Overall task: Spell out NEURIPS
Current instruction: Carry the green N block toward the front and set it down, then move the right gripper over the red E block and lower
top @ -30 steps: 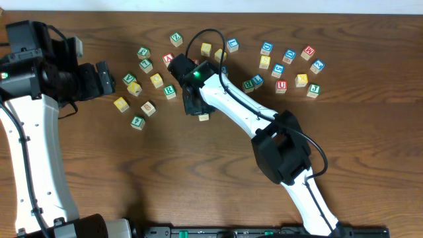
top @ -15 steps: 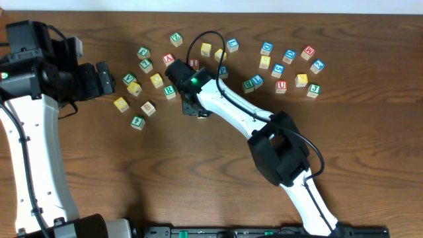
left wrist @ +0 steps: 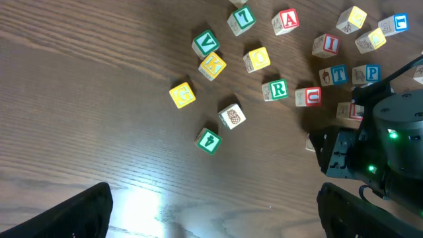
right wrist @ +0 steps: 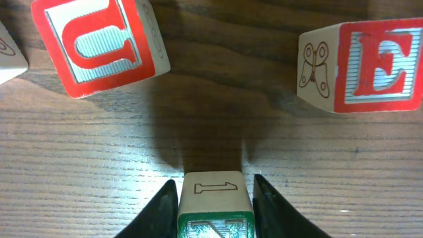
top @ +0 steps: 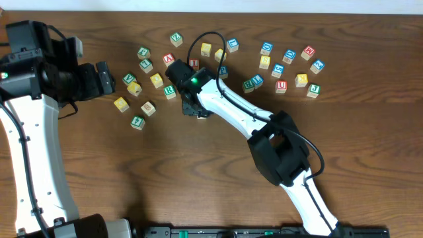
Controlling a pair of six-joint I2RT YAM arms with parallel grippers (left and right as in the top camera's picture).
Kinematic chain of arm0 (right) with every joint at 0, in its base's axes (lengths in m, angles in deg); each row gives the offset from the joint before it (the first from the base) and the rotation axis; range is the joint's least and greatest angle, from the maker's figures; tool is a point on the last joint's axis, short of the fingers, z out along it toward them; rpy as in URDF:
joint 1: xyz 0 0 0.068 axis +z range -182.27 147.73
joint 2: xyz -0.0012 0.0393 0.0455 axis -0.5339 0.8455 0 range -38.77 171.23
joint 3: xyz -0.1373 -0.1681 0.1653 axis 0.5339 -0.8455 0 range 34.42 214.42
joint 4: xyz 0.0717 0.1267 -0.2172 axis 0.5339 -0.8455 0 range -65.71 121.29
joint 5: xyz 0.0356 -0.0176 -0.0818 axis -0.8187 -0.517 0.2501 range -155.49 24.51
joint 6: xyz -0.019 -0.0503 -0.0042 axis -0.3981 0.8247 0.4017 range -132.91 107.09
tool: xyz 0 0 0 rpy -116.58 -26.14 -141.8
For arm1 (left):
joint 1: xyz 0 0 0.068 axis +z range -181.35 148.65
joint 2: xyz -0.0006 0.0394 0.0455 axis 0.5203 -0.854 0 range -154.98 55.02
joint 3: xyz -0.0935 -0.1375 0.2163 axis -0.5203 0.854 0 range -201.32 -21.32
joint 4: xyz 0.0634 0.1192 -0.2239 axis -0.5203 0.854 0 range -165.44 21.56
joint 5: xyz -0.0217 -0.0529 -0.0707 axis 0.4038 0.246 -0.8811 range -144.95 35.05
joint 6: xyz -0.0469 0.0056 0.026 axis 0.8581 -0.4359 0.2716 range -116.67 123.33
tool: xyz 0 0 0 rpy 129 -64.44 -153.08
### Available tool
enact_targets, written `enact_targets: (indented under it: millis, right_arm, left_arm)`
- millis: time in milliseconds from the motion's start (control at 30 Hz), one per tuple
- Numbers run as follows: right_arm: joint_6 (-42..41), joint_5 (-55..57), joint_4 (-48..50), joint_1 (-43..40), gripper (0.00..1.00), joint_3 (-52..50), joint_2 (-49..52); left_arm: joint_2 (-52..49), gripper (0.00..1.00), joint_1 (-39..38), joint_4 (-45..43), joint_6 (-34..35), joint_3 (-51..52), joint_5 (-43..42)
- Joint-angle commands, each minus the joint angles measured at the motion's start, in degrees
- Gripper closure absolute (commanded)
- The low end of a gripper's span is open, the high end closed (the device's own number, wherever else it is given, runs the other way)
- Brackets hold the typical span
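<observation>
Green-framed wooden cube (right wrist: 215,201) sits low on the tabletop (right wrist: 79,165), right btwn the black fingers (right wrist: 162,215) of the right end effector (right wrist: 215,188). A "1" shows on its side face. The green face could be the N, tho it's cut off at the frame edge. The fingers hug both sides v. closely, and I can't tell if they're clamping it or only just beside it. From overhead that end effector is at the lower edge of the main scatter, so my read is step one: setting down the 1st letter of the row.

Next move, I'd say: let go clean, lift straight up w/o nudging the cube, then go for the E. The red-framed E cube (right wrist: 370,63) and red-framed U cube (right wrist: 99,43) lie just ahead of the fingers, apart from each other and from the green one. Handy, but tight; a wide swing could knock them.

The left end effector (top: 106,78) hangs off to the side, jaws wide apart, holding nothing. Around: green-framed R cube (left wrist: 275,90) just beside the U, blue-framed P cube (left wrist: 372,73), red-framed I cube (left wrist: 326,45), and a yellow-faced cube (top: 301,80) in a loose group further right, well apart. The right arm (top: 231,112) itself covers part of the pile from overhead.
</observation>
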Motion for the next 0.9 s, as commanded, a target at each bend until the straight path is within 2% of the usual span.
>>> enact_targets:
  millis: [0,167,300,667,867]
  right_arm:
    - [-0.46,-0.04,-0.22,0.59,0.65,-0.28,-0.48]
    - [0.72,-0.26,-0.50,0.24,0.57,-0.02,-2.67]
    - [3.10,-0.46,-0.46,0.11,0.46,-0.02,-5.14]
    - [9.70,-2.47,-1.25,-2.73,0.44,-0.02,-10.88]
    - [20.48,-11.37,-2.05,-8.07,0.42,-0.02,-10.88]
  left_arm:
    - [0.39,0.02,0.15,0.02,0.07,-1.36,-0.68]
    - [0.39,0.03,0.15,0.02,0.07,-1.36,-0.68]
    - [0.39,0.02,0.13,0.00,0.07,-1.36,-0.68]
    - [0.39,0.03,0.15,0.00,0.07,-1.36,-0.68]
    - [0.37,0.02,0.13,0.00,0.07,-1.36,-0.68]
